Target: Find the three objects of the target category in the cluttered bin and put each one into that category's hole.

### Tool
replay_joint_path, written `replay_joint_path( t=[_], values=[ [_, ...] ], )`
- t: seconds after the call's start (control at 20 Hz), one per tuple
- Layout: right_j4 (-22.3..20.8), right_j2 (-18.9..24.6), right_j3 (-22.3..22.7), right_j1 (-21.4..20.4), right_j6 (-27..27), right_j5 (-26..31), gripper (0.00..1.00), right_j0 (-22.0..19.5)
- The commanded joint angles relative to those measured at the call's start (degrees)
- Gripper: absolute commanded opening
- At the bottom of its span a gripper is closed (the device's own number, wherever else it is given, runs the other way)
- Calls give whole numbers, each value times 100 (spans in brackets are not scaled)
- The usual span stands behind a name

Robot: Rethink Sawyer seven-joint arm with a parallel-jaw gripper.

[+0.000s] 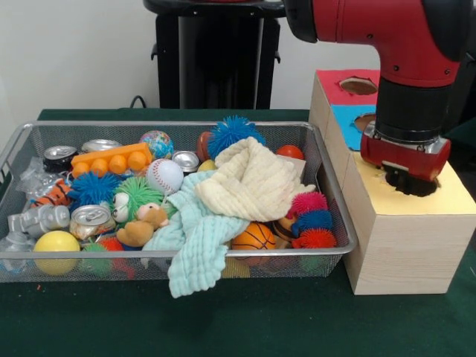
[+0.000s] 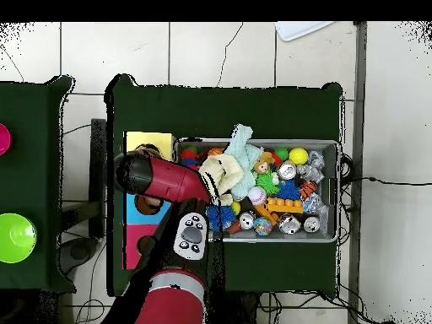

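Note:
The silver wire-mesh bin (image 1: 178, 125) stands on the green table, full of toys and cloths; it also shows in the overhead view (image 2: 333, 145). No white spotted cloth pieces show in either view. The pale wooden box's yellow top (image 1: 450, 195) lies right of the bin. My gripper (image 1: 407, 175) hangs straight down over the round hole (image 1: 424, 189) in that yellow top, its tip at or in the dark opening. Nothing shows in it. In the overhead view my arm (image 2: 160, 175) covers the hole; part of the yellow top (image 2: 152, 139) shows.
A large cream cloth (image 1: 253, 182) and a mint cloth (image 1: 197, 238) lie over balls, cans, spiky toys and a plush in the bin; the mint cloth hangs over the front rim. Behind the yellow top are the blue-topped hole (image 1: 363, 121) and the red-topped hole (image 1: 358, 85).

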Motion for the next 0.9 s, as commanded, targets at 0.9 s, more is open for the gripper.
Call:
replay_joint_path(
  t=[0.9],
  values=[
    [-200, 130, 562, -188, 710, 767, 0, -158]
  ],
)
